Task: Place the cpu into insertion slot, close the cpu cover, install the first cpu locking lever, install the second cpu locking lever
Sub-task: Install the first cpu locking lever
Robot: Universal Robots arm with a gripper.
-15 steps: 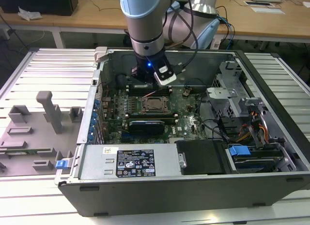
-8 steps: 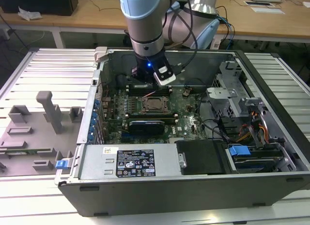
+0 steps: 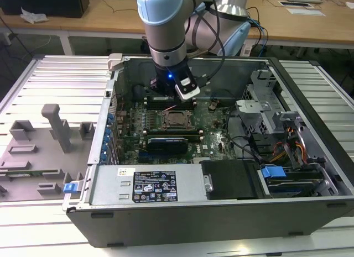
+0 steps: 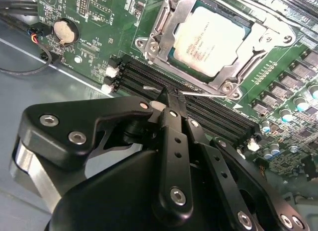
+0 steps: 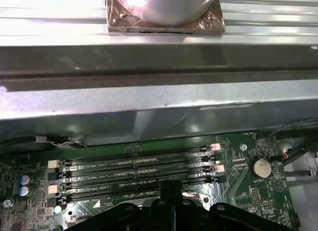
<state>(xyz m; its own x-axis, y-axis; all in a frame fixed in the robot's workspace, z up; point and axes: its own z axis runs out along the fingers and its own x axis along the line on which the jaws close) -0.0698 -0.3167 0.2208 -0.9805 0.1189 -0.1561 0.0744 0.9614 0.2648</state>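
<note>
**A:** What's inside the open computer case?

**B:** A green circuit board. The tool hangs over its black memory slots, fingers together.

**A:** And the cpu?

**B:** Seated in the insertion slot, cpu cover flat over it. A thin metal rod crosses right at the tool's tips.

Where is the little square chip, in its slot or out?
In. The cpu lies flat in the insertion slot, with the silver cpu cover down over its edges.
</note>
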